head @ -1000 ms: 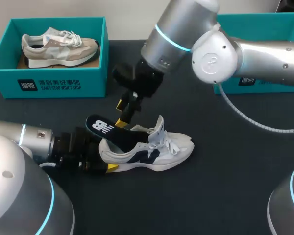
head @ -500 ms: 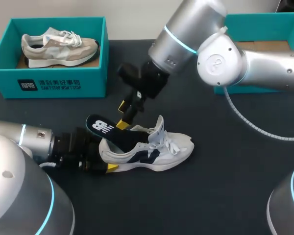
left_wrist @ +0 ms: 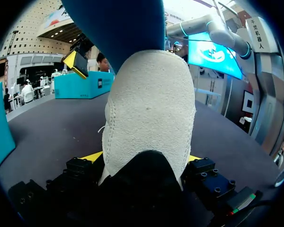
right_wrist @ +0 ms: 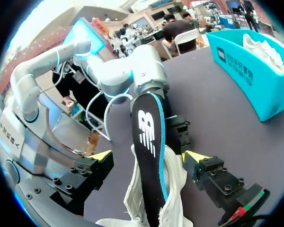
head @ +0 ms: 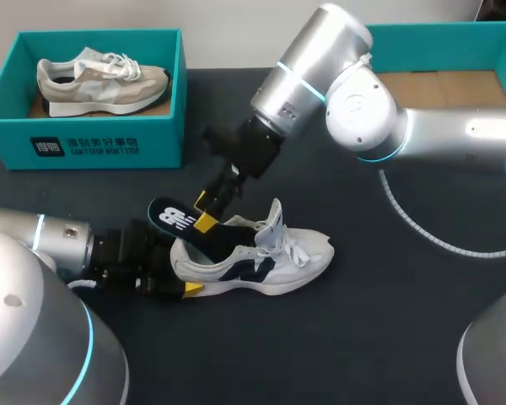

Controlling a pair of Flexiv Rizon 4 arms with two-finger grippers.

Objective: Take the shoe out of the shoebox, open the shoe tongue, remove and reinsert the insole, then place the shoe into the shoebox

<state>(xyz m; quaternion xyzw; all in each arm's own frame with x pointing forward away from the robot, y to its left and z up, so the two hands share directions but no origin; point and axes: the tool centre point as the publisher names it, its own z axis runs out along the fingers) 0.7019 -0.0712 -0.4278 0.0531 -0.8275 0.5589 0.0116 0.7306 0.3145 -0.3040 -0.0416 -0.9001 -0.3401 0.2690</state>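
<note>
Our right end effector has its fingers spread apart, one on each side of the dark insole, and as far as we can see neither pad is actually pressing on it. So nothing's gripped there. The insole sticks up and out of the heel opening, toe end tucked inside the white shoe, heel end hanging out to the left.

Our left end effector is clamped on the shoe's heel from both sides, pinning it on its sole on the desk, roughly in the middle, toe pointing right. The empty teal shoebox sits far right; another box far left holds a beige shoe.

What worries us: the insole looks floppy, so if the right fingers pinch it off-centre or shove it down at an angle, it'll probably buckle or fold inside instead of sliding flat. A hard push could also twist the heel out of the left clamp, or the tongue could flop back and block the opening.
</note>
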